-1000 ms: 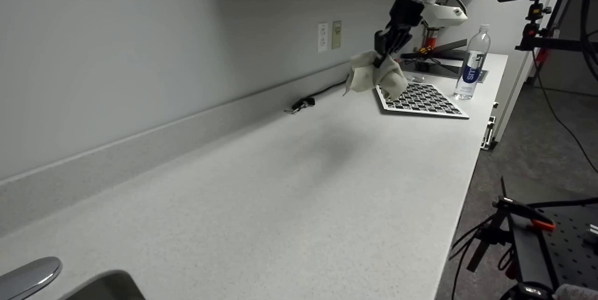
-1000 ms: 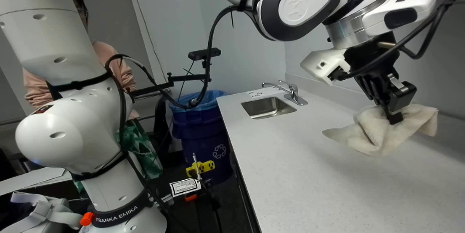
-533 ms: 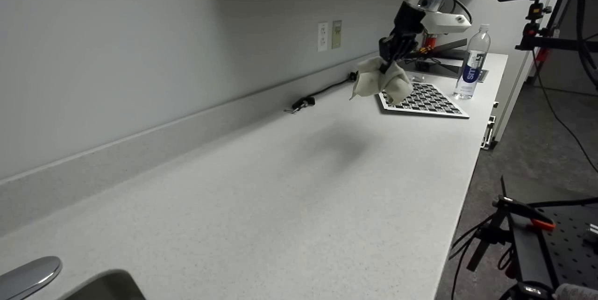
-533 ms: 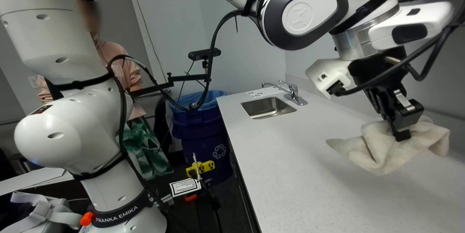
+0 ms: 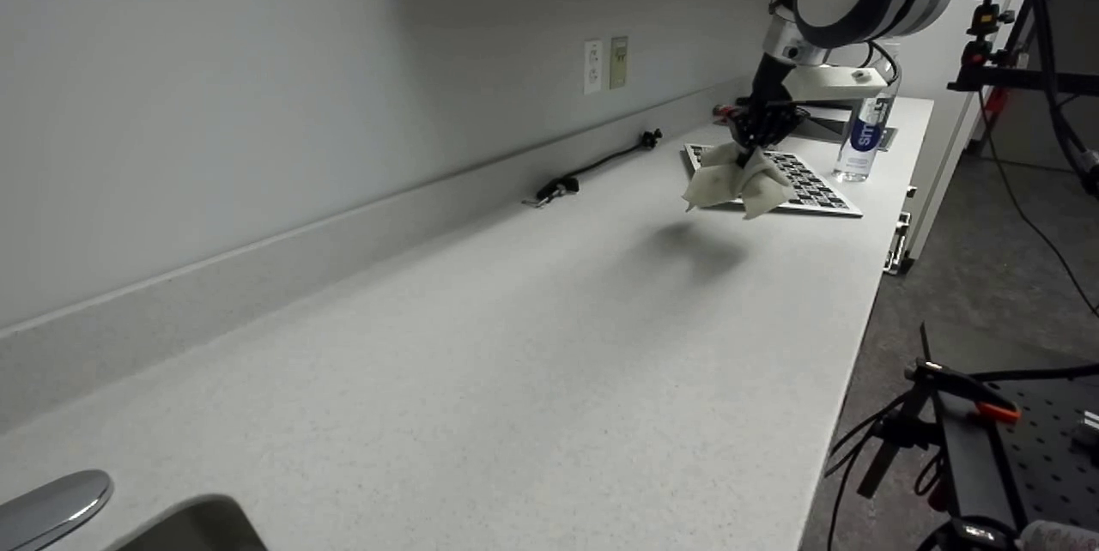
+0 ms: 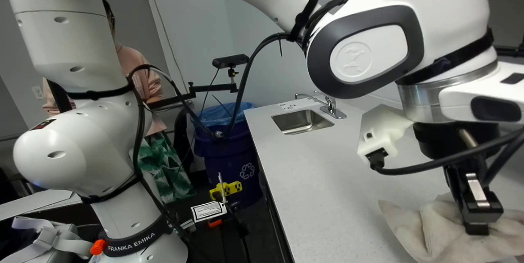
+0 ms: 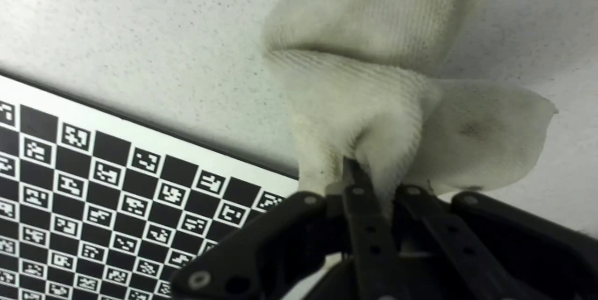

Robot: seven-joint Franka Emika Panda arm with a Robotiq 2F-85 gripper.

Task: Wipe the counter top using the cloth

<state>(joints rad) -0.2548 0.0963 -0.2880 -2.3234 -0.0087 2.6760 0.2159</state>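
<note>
Jaws clamped on cloth (image 5: pixel 726 182) above the counter (image 5: pixel 515 362). In an exterior view, cloth partly hides patterned board (image 5: pixel 814 185); bottle (image 5: pixel 863 137) at cloth's 2 o'clock.

FRANKA EMIKA arm band (image 6: pixel 138 241), “sm” bottle (image 5: pixel 864 137), recycling sign (image 6: pixel 247 171) on bin (image 6: pixel 227 155)

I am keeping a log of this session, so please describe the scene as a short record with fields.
Jaws: closed on the cloth
Cloth: bunched, hanging above the counter, not touching it
Board: checkered, lying on the counter, partly hidden by the cloth
Bottle: upright, beside the board
Sink: near the tap
Wiping: not under way
</note>
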